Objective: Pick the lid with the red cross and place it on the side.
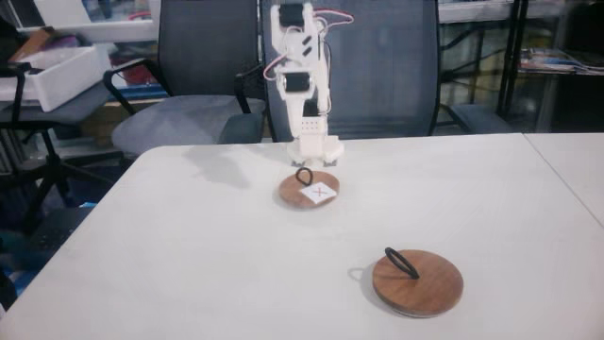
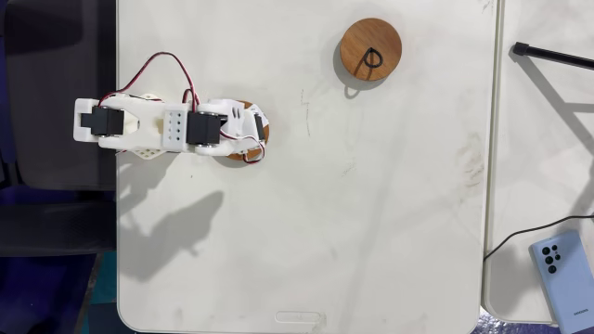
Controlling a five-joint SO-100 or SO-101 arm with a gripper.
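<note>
Lowering the tool point(image 1: 314, 156), jaw state indeterminate, calls for centring on the ring handle point(image 1: 303, 176) of the lid with the red cross point(image 1: 310, 192) before closing.

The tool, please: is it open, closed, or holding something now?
Tool: it cannot be told. In a fixed view from above it sits over the lid with the red cross, and the arm hides its fingers.

Bare table point(image 1: 189, 236) between both discs, plain disc point(image 1: 417, 281) well apart.
</note>
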